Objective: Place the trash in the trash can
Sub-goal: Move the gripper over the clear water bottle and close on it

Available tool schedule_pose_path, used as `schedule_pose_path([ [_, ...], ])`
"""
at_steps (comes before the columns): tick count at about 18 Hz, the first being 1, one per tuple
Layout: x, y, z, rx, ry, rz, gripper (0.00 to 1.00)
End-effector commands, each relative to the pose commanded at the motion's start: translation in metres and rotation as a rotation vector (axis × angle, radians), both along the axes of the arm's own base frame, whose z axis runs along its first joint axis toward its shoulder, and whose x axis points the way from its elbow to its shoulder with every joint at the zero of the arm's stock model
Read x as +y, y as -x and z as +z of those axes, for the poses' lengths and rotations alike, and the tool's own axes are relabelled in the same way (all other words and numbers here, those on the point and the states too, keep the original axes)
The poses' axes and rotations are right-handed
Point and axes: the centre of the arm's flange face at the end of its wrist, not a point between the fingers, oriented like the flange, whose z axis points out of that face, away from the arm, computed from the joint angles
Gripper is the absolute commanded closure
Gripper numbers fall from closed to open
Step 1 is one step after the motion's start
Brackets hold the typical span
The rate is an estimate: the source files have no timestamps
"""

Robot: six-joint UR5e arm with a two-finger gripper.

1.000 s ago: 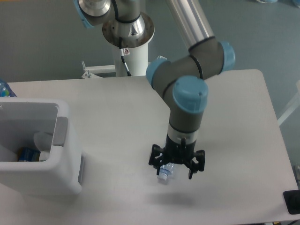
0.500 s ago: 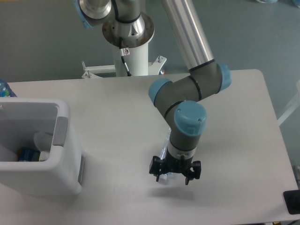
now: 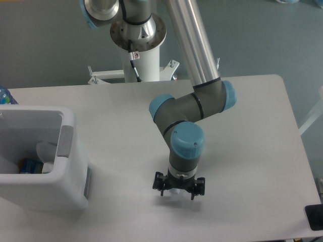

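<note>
The gripper [image 3: 178, 192] pointed straight down near the desk's [image 3: 252, 151] near edge, right of centre. Its jaws were spread, and the clear piece of trash beneath it was all but hidden. At far left stood the trash can [image 3: 68, 151], with a bluish-labelled bottle [image 3: 30, 165] already inside. To do this step well, the jaws should straddle the piece squarely and grip it firmly, then lift well above the can's thick rim.

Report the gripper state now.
Gripper: low over the table, jaws around something pale; it is open, not gripping.
</note>
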Motion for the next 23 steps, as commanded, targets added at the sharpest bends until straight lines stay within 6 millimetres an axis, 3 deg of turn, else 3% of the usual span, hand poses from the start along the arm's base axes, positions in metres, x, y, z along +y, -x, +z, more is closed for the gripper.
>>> schedule_pose_path([
  [2,0.0005,-0.0015,-0.0016,0.004,0.007,-0.002,0.34],
  [14,-0.0051,-0.0073,-0.0027,0.002,0.017,-0.033,0.34],
  [18,-0.0044,-0.0066,-0.0014,0.004,0.015,-0.035,0.57],
  [23,-0.0037,-0.0059,-0.0001,0.007,0.013,-0.037,0.72],
])
